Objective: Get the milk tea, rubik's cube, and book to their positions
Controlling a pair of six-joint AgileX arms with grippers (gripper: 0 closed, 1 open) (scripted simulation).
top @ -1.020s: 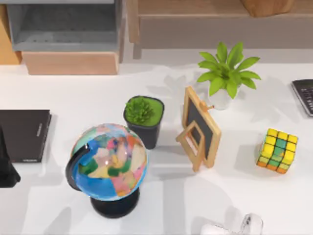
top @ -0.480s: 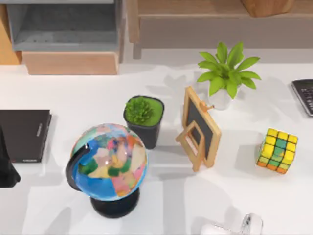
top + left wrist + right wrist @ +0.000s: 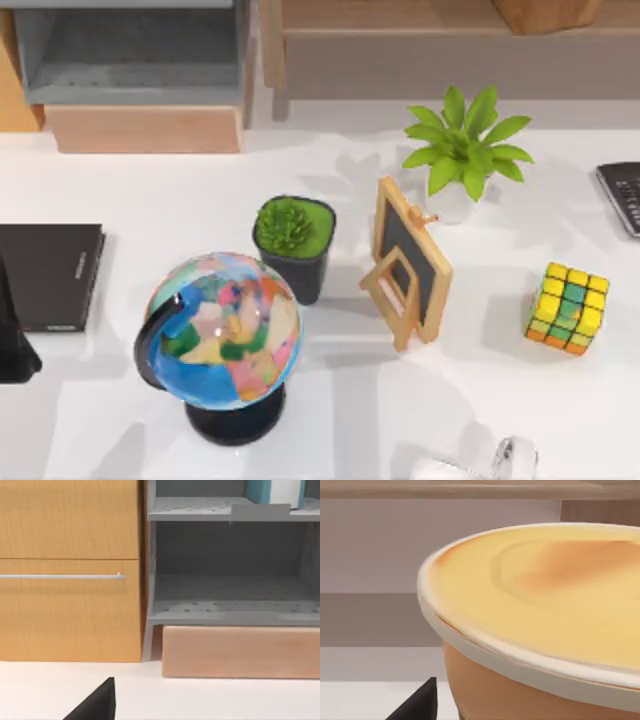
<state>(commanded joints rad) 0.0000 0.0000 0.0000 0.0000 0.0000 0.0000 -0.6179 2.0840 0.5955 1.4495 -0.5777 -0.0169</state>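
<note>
Left arm sits at the table's left edge beside the thin black book, can't tell its finger state; its wrist view faces the grey shelf unit, with the teal book on the upper shelf. Globe, black plant pot and small chalkboard easel stand mid-table; rubik's cube rests alone near the right side, yellow face up. Right arm is out of the top view, grip can't be judged; the milk tea cup lid looms close in its wrist view.
</note>
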